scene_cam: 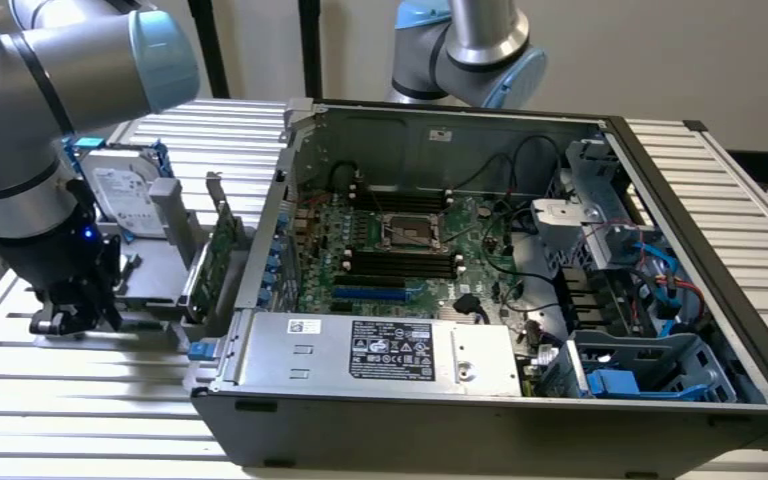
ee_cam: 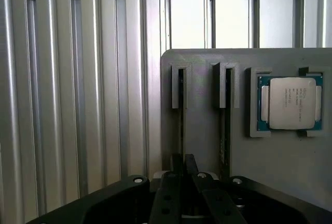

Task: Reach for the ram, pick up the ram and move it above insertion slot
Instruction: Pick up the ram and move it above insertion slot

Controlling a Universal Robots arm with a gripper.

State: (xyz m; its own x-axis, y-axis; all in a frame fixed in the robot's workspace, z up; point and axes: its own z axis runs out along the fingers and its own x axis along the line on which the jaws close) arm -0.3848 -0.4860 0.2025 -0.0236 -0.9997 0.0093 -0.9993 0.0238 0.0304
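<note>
**Exterior view.** The black gripper [scene_cam: 75, 312] sits low at a grey plastic holder [scene_cam: 157, 290] on the ribbed aluminium table [scene_cam: 91, 400], to the exterior view's left of the open black computer case [scene_cam: 491, 420]. A silver hard drive in a blue frame [scene_cam: 124, 195] and a green expansion card [scene_cam: 224, 245] stand in the holder.

**Wrist view.** The gripper [ee_cam: 184, 163] lines up with a narrow slot of the holder [ee_cam: 207, 141]. The ram [ee_cam: 181, 110], a thin stick seen edge-on, stands in that slot. A square silver processor chip [ee_cam: 290, 103] lies in a recess beside the slots. Whether the claw is apart or clamped on the ram cannot be told.
</note>
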